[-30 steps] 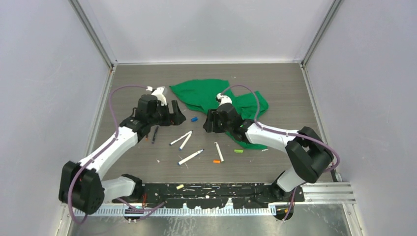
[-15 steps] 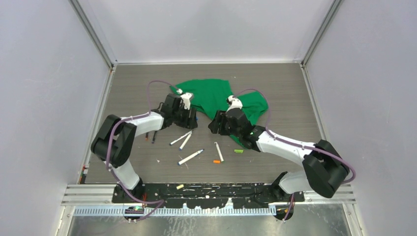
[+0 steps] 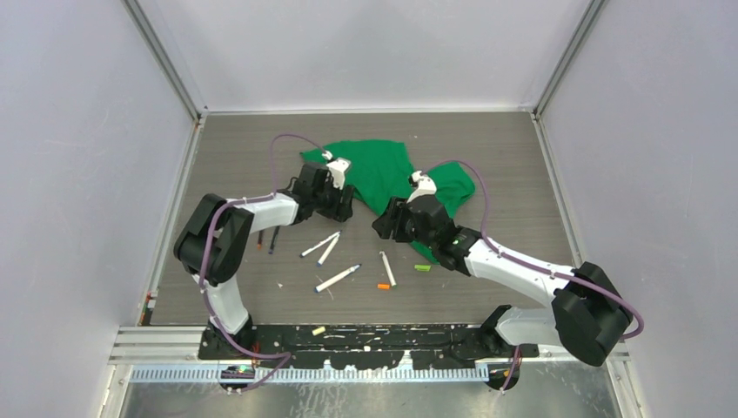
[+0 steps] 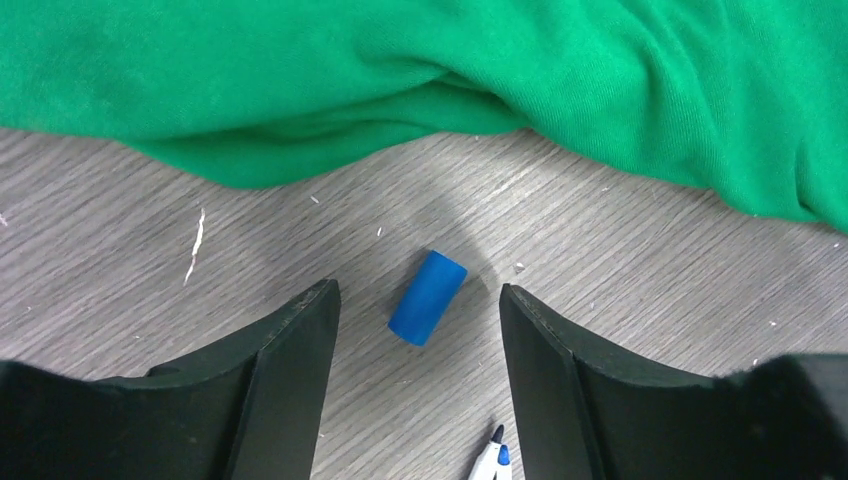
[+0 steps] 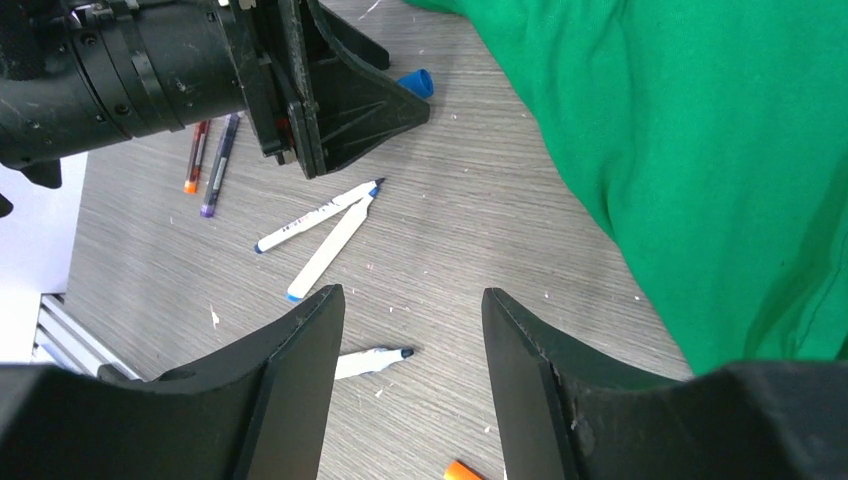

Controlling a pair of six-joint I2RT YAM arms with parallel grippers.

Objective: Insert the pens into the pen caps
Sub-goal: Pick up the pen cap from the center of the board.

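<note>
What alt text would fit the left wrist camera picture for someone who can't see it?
A small blue cap lies on the grey table between the open black fingers of the left gripper. Crumpled green cloth fills the top.

The surface (image 4: 640, 260) looks like grey wood-grain laminate, matt, with fine streaks and small pale scuffs. The green cloth (image 4: 600, 80) is a soft knit fabric, matt, lying in folds. The blue cap (image 4: 428, 297) is smooth plastic with a dull sheen. The pens (image 5: 332, 245) have smooth white plastic barrels. The left gripper (image 4: 417, 295) and the right gripper (image 5: 410, 292) are black, matt, hard plastic, faintly grainy. The rail (image 3: 579, 340) at the near edge is bare ribbed metal.
</note>
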